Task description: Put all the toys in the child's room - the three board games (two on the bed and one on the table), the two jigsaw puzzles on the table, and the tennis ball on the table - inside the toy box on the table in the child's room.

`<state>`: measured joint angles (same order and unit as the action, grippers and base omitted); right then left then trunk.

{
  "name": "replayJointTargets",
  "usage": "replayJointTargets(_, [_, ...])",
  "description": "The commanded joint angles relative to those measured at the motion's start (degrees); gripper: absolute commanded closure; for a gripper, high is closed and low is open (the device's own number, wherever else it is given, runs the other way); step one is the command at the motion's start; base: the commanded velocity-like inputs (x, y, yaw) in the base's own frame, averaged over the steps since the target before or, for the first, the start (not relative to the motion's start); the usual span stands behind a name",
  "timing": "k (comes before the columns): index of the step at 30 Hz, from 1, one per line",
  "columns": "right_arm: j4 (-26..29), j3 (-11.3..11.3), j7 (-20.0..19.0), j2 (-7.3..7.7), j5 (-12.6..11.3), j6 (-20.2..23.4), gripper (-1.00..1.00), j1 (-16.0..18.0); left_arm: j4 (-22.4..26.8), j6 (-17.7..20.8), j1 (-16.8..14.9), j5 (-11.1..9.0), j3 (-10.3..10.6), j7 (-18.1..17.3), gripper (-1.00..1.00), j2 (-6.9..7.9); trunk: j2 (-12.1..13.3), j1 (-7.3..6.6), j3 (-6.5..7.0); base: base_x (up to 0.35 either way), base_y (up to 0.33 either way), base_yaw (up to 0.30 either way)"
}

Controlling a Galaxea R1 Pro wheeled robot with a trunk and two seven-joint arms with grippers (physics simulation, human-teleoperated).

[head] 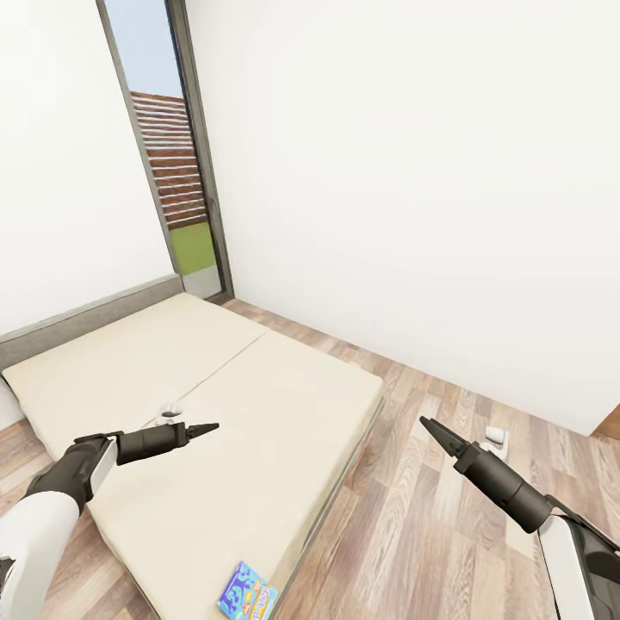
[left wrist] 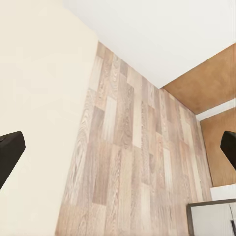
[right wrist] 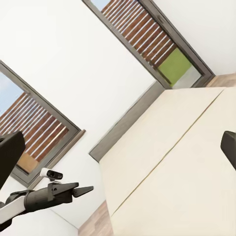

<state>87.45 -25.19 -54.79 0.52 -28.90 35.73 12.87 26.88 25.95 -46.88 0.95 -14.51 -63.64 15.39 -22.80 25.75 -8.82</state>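
One blue board game point(head: 248, 592) with a busy cover lies flat on the bed point(head: 215, 413), at its near corner by the grey edge, cut off by the head view's lower border. My left gripper point(head: 209, 427) hovers over the middle of the cream mattress, well beyond the game. It is open, with dark fingertips point(left wrist: 9, 153) far apart and nothing between them. Open and empty too, my right gripper point(head: 428, 425) hangs over the wooden floor to the right of the bed. The other toys, the toy box and the table are out of view.
A tall narrow window point(head: 176, 172) stands behind the bed's far corner, with white walls on both sides. Wood floor point(head: 413, 517) runs along the bed's right side. In the left wrist view a brown panel point(left wrist: 211, 78) and a dark-framed white unit point(left wrist: 211, 219) edge the floor.
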Motion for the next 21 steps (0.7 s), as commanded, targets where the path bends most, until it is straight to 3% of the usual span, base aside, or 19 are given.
replayJointTargets(1, [0.0, 0.0, 0.0, 0.0, -0.3, 0.4, -1.0, 0.1, 0.0, 0.6, -0.1, 0.1, -0.2, -0.3, -1.0, -0.08, -0.1, 0.03, -0.12, 0.004, 0.0, 0.001])
replayJointTargets(14, [0.0, 0.0, 0.0, 0.0, -0.3, 0.4, -1.0, 0.1, 0.0, 0.6, -0.1, 0.1, -0.2, -0.3, -1.0, -0.43, -0.1, 0.03, -0.12, 0.032, 0.01, 0.0])
replayJointTargets(21, [0.1, 0.0, -0.1, 0.0, -0.3, 0.4, -1.0, 0.1, 0.0, 0.6, -0.1, 0.2, -0.2, 0.1, -1.0, -0.45, -0.1, 0.03, -0.12, 0.002, -0.089, 0.0])
